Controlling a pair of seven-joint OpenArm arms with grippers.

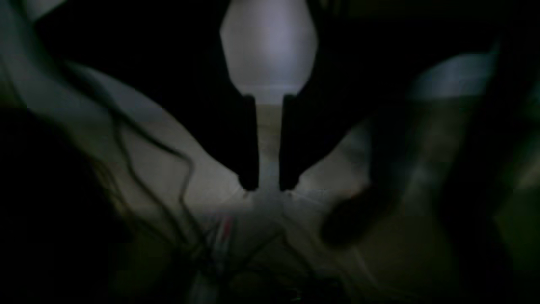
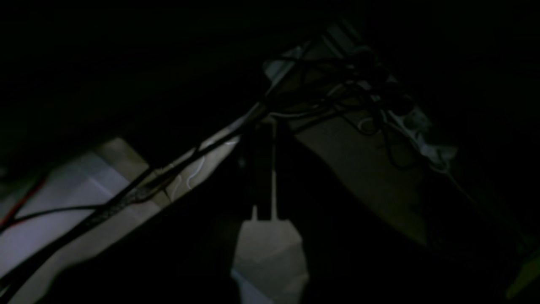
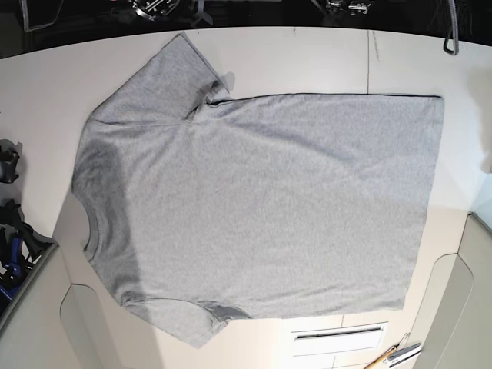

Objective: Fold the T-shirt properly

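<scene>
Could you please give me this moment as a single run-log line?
T-shirt: spread flat, plain side up, unfolded | left gripper: slightly open, empty, off the shirt | right gripper: too dark to tell | table

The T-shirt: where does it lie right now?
In the base view the T-shirt lies spread flat, plain side up, across the middle of the white table, collar toward the view's left and hem toward its right.

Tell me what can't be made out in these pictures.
- T-shirt: underside hidden against the table, base view.
- Left hand: dark, blurred; its surroundings unclear, left wrist view.
- Right hand: nearly black; fingers barely distinguishable.
- Both arms: outside the base view.
</scene>
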